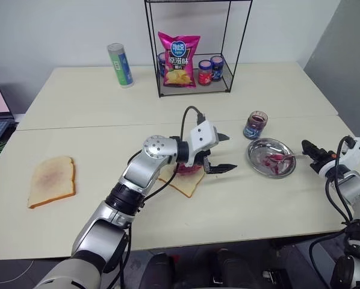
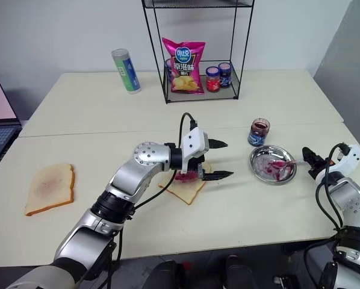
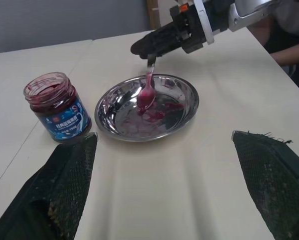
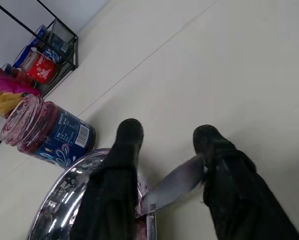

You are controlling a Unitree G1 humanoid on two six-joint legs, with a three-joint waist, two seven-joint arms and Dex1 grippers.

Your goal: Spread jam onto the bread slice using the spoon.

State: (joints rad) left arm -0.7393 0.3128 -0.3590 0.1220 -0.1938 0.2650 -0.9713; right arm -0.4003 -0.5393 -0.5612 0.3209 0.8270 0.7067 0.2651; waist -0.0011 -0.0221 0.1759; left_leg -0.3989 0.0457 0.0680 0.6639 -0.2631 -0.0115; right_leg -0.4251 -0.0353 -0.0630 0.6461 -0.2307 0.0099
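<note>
- Head views: left gripper (image 1: 222,152) gapes wide and empty over the bread slice (image 1: 185,180), whose centre shows pink jam (image 2: 185,177). Spoon (image 1: 280,158) lies in the round dish (image 1: 258,162).
- Left wrist view: right gripper (image 3: 148,47) sits at the spoon's handle end.
- Right wrist view: its fingers stand apart, handle between, apparently being released; next probably withdrawing.

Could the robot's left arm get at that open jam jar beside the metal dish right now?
Probably yes. The left gripper hangs open over the bread slice, its fingers pointing toward the open jam jar, with only bare table between them. The round dish sits beside the jar, not blocking.
</note>
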